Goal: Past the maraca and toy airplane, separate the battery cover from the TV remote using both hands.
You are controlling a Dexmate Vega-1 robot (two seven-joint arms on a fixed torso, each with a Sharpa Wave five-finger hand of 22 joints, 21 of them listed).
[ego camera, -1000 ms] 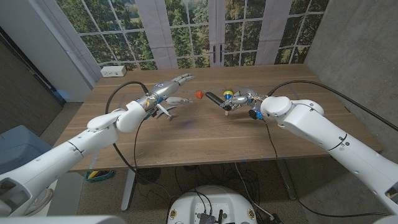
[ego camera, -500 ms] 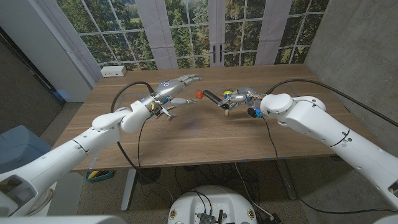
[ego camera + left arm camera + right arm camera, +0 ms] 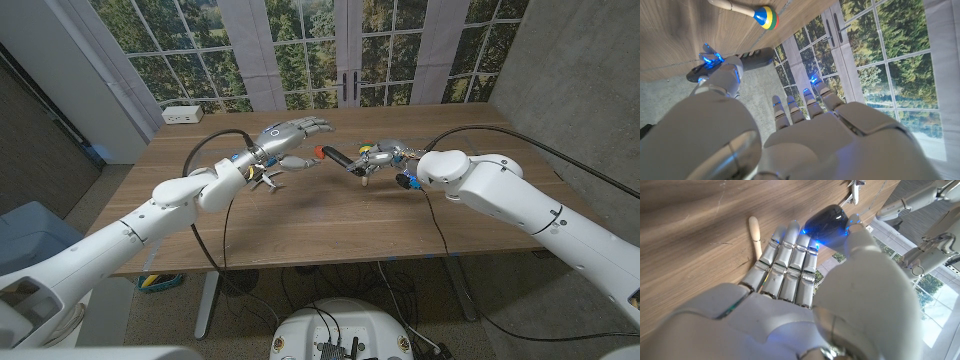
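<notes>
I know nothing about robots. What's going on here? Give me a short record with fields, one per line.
Setting: wooden table by large windows
Left robot hand: raised above the table, fingers apart, holding nothing
Right robot hand: grips the dark TV remote, lifted off the table
Maraca: lies on the table, wooden handle, striped head
Toy airplane: on the table under the left arm
Battery cover: cannot tell from these pictures
</notes>
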